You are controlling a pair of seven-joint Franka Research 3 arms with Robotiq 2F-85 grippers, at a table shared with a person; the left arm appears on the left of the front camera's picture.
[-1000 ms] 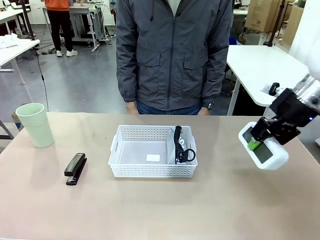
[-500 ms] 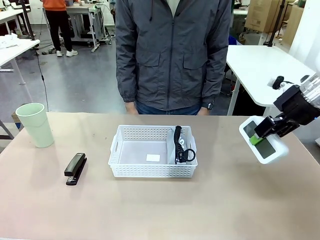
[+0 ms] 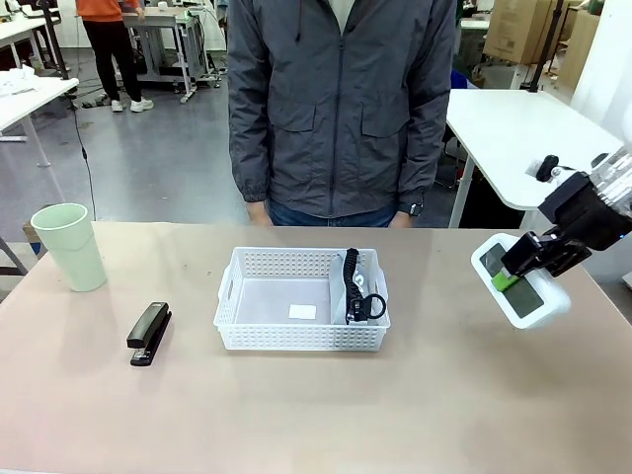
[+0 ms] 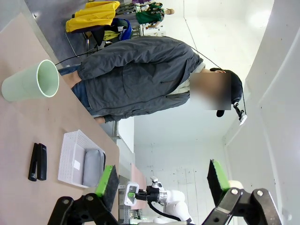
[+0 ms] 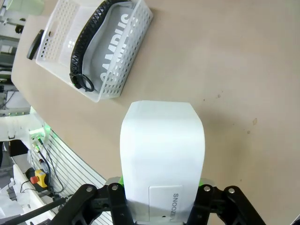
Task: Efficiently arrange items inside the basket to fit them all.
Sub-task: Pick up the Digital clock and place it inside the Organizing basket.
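Place: a robotics laboratory, open-plan, with several workstations in one hall.
Floor: a smooth grey floor (image 3: pixel 168 168), a thin black cable (image 3: pixel 85 158) trailing over it.
Furniture: white worktables (image 3: pixel 513 128) stand around the tan table (image 3: pixel 444 415); a metal-framed bench (image 3: pixel 168 39) loaded with equipment stands at the back.
Storage: cardboard boxes (image 3: pixel 523 30) are stacked in the far corner.
Machinery: a white robot arm (image 4: pixel 174 219) rises at the table's edge; a red emergency-stop button (image 5: pixel 37 177) in a yellow housing sits beside the table.
People: a person in an orange top (image 3: pixel 114 39) stands by the far bench.
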